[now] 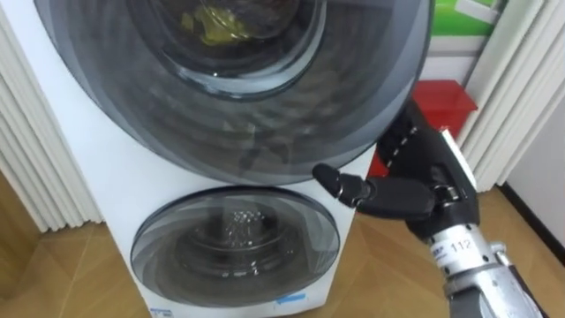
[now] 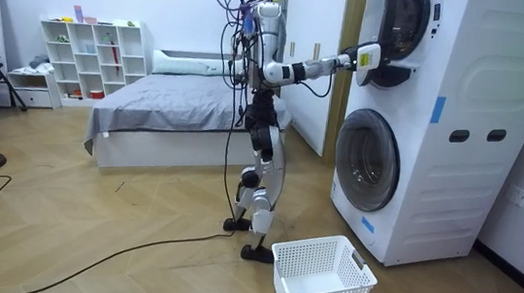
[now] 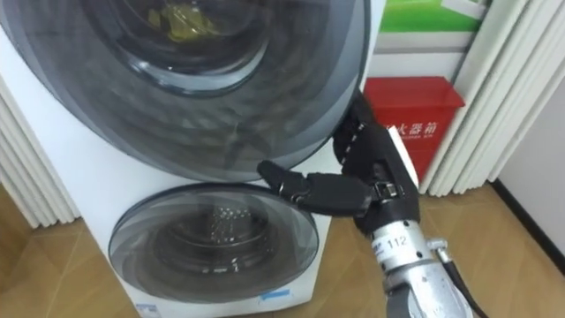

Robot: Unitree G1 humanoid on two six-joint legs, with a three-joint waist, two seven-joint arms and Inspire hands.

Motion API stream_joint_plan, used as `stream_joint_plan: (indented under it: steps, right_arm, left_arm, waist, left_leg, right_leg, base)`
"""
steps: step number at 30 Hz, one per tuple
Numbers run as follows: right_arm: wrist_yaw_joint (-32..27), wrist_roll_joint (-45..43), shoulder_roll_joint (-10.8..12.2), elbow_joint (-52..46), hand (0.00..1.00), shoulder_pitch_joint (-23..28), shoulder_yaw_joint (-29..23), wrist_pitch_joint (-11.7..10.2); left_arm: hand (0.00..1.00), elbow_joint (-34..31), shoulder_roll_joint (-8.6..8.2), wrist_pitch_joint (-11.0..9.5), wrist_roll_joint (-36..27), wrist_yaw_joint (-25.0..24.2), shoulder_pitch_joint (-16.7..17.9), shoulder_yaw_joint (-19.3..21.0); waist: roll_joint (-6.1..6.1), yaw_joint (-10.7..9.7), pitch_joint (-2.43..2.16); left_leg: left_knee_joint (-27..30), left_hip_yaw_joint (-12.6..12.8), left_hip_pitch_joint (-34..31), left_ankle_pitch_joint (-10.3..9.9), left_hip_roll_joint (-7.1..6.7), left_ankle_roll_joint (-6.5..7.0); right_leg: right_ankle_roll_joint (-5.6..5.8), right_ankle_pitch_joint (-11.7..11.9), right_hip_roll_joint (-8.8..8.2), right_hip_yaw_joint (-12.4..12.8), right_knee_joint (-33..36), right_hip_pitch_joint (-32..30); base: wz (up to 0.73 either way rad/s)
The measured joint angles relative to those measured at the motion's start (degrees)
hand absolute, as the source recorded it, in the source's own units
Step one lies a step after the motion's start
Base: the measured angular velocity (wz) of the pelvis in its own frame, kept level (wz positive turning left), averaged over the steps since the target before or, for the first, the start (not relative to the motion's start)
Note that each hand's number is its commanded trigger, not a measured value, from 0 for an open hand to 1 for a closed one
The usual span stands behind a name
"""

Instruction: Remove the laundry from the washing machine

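Clothes [image 1: 210, 23] are sitting inside the upper drum, a yellow bunch showing through the glass of the upper door [image 1: 132, 106], which is already partly open. Right hand [image 1: 415, 181] is lying against that door's right rim. Its far end is disappearing at the rim, so I cannot tell whether it is clutching the edge or just resting on it. Robot is standing upright in front of the stacked washing machine [image 2: 468, 139], right arm reaching up to the top unit, white basket [image 2: 321, 280] waiting on the floor near its feet.

Step in hand is looking like opening the door, with nothing picked yet. Doing it well is probably meaning hooking firmly behind the rim before pulling, swinging along the hinge arc rather than tugging straight back, and opening wide enough that the arm is clearing the glass before going for the yellow bunch. Lower door [image 1: 234, 234] is sitting shut below, not needing touching.
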Motion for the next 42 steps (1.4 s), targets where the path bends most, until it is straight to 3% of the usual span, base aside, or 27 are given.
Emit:
stream_joint_plan:
  steps: [5, 21, 32, 36, 42]
  right_arm:
    - [0.67, 1.33, -1.13, -2.38, 0.00, 0.00, 1.05, 1.62]
    - [4.53, 0.52, -1.91, -7.30, 0.00, -0.01, 2.13, 2.06]
    - [5.77, -0.17, -2.44, -8.82, 0.00, -2.36, 2.88, 4.79]
    - [5.35, -0.59, -2.51, -8.84, 0.00, -2.52, 2.99, 4.83]
    - [3.95, -2.18, -1.01, -8.82, 0.00, -2.52, 2.97, 4.94]
  left_arm:
    - [0.00, 1.34, 0.01, -0.56, -0.05, -0.05, -1.77, -0.23]
    - [0.00, 1.09, 0.03, -1.98, -0.05, -1.60, -2.59, -2.46]
    - [0.00, 0.72, 1.13, -3.58, -0.05, -2.72, -4.65, -2.40]
    - [0.00, 0.39, 1.59, -3.63, -0.08, -2.78, -5.45, -2.48]
    - [0.00, 0.47, 2.40, -3.24, 1.26, -2.78, -5.16, -2.20]
  waist:
    - [0.10, -1.07, 0.07]
    - [-0.35, -1.93, 0.11]
    - [-1.17, -1.31, 0.14]
    - [-1.87, -0.82, 0.15]
    - [-2.55, 0.46, 0.12]
  left_leg:
    - [-0.13, 0.53, 0.08, 0.00, 0.00, 0.00]
    - [-0.12, 2.87, 0.14, 0.02, 0.18, 0.01]
    - [-0.19, 3.44, -0.50, 0.37, 0.89, -0.57]
    - [-0.03, 2.06, -0.83, 0.66, 1.11, -1.00]
    - [0.21, -1.35, -1.95, 1.44, 1.78, -2.28]
  right_leg:
    - [0.00, 0.00, 0.17, 0.93, 0.09, -0.15]
    - [-0.06, 0.05, 0.82, 2.93, 0.08, -1.17]
    - [-1.19, 0.36, 1.52, 2.77, 0.13, -2.48]
    - [-1.67, 0.31, 1.60, 2.27, 0.20, -2.51]
    - [-3.06, -0.03, 1.70, -0.61, 0.26, -2.57]
  base:
    - [-0.06]
    - [-0.09]
    - [-0.07]
    - [0.06]
    - [0.19]
